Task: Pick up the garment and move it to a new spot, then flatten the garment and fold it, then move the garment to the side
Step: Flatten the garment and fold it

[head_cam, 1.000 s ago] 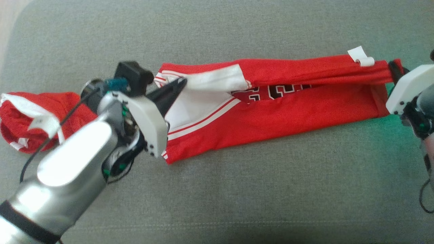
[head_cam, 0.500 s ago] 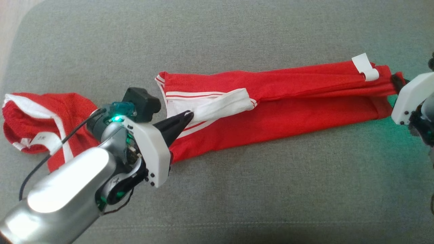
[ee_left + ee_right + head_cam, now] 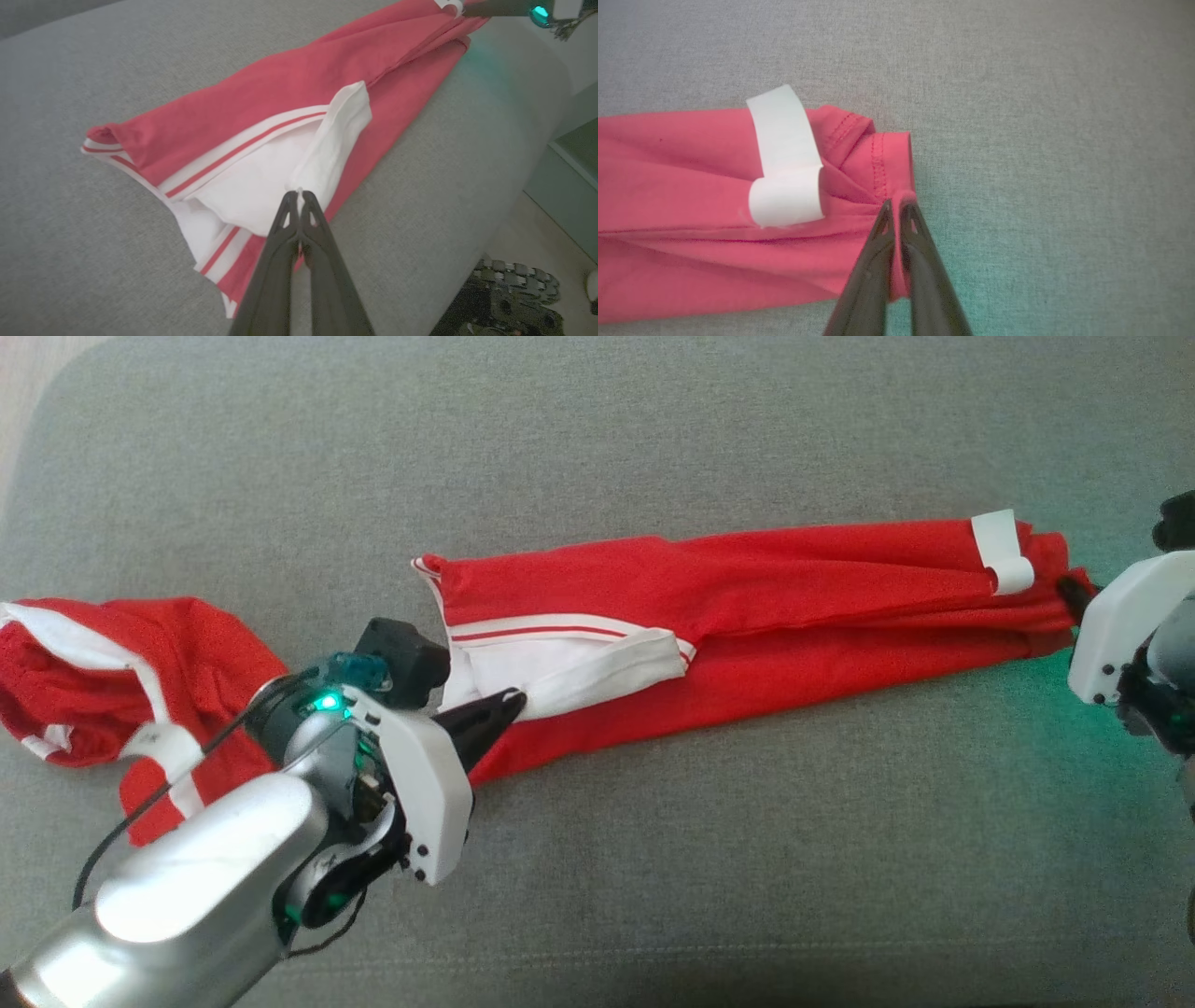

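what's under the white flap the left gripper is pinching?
Under the white flap, the garment's white panel and red lower layer show. Whatever lies beneath those layers is covered; grey cushion shows around them.

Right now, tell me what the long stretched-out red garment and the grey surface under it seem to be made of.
Red garment: thin, soft knit cloth, matte, likely jersey; it creases and drapes, and its hem shows rows of stitching. Grey surface: matte woven upholstery fabric, by its fine flecked weave; seemingly padded, with rounded edges.
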Controlling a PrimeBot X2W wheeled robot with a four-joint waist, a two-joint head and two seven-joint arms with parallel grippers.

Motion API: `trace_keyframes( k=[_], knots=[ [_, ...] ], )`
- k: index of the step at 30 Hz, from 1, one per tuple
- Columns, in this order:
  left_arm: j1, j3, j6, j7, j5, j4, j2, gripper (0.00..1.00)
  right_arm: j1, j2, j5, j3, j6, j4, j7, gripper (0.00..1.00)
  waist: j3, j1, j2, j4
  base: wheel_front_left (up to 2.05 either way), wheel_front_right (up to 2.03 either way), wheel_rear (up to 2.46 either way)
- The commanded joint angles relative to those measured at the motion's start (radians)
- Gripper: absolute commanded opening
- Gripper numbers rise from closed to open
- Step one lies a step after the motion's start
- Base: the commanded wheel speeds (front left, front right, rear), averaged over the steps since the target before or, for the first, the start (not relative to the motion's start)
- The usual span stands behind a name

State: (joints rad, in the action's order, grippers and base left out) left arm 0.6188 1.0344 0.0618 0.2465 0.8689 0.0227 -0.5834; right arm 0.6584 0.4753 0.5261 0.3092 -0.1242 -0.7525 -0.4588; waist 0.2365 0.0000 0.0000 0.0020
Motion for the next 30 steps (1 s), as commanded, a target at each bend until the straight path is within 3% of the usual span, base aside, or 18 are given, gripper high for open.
trace_keyframes(
  k=[1,2,7,15,20,24,25,30],
  knots=[
    [0.045,-0.039,0.006,-0.023,-0.029,-0.011,-0.021,0.87,-0.001,0.02,0.009,-0.003,-0.007,0.041,0.011,1.0,-0.001,0.0,0.0,-0.001,0.0,0.0,0.0],
    [0.048,-0.04,0.013,-0.038,-0.043,0.0,-0.017,1.0,-0.002,0.018,0.01,-0.01,-0.007,0.047,0.018,1.0,-0.002,0.0,0.0,-0.001,0.0,0.0,0.0],
    [0.052,-0.069,0.061,-0.138,-0.084,0.059,0.016,1.0,-0.016,-0.003,0.016,-0.048,-0.007,0.094,0.084,1.0,-0.021,0.0,0.0,-0.003,0.0,0.0,0.0],
    [-0.007,-0.261,0.2,-0.457,-0.052,0.128,0.097,1.0,-0.084,-0.084,-0.013,-0.124,-0.007,0.286,0.368,1.0,-0.069,0.0,0.0,0.001,0.0,0.0,0.0],
    [-0.095,-0.402,0.25,-0.507,-0.077,0.116,0.165,1.0,-0.185,-0.148,-0.093,-0.169,-0.007,0.367,0.485,1.0,-0.098,0.0,0.0,0.012,0.0,0.0,0.0],
    [-0.21,-0.535,0.24,-0.508,-0.178,0.058,0.252,1.0,-0.275,-0.222,-0.151,-0.208,-0.007,0.395,0.525,1.0,-0.108,0.0,0.0,0.016,0.0,0.0,0.0],
    [-0.21,-0.535,0.24,-0.508,-0.178,0.058,0.252,1.0,-0.275,-0.222,-0.151,-0.208,-0.007,0.395,0.525,1.0,-0.108,0.0,0.0,0.016,0.0,0.0,0.0],
    [-0.306,-0.635,0.176,-0.508,-0.292,0.032,0.327,1.0,-0.322,-0.273,-0.204,-0.244,-0.007,0.403,0.523,1.0,-0.108,0.0,0.0,0.021,0.0,0.0,0.0]
  ],
)
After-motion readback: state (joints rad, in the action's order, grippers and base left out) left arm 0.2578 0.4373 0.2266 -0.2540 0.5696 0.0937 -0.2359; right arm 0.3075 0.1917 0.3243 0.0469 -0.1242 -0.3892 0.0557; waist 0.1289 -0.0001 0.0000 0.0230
